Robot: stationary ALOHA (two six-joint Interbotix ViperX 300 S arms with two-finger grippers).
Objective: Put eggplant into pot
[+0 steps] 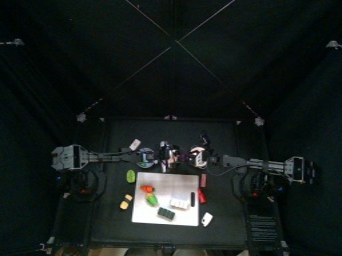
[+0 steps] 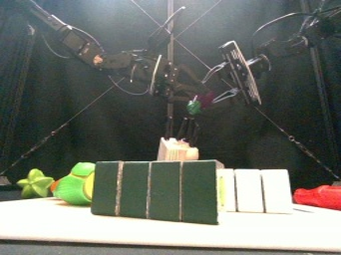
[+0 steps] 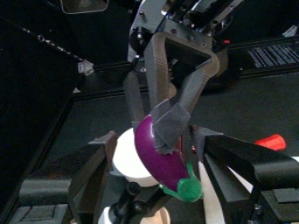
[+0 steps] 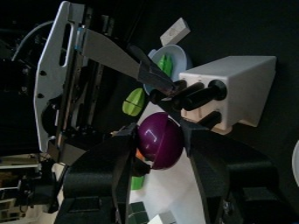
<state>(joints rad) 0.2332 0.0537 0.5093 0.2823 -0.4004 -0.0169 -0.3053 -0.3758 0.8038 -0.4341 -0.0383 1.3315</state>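
Right tool was clamped on the eggplant, held in the air high above the desk. Left tool sat right beside it, grip state unclear. Transport step, I'd say. White round pot-like container visible below the eggplant; you'd need to lower and release.

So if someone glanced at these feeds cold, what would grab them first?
The purple eggplant, clamped in the right gripper and hanging in the air between the two arms, well above the table. Next, the dark green block standing large on the white board, with white blocks beside it.
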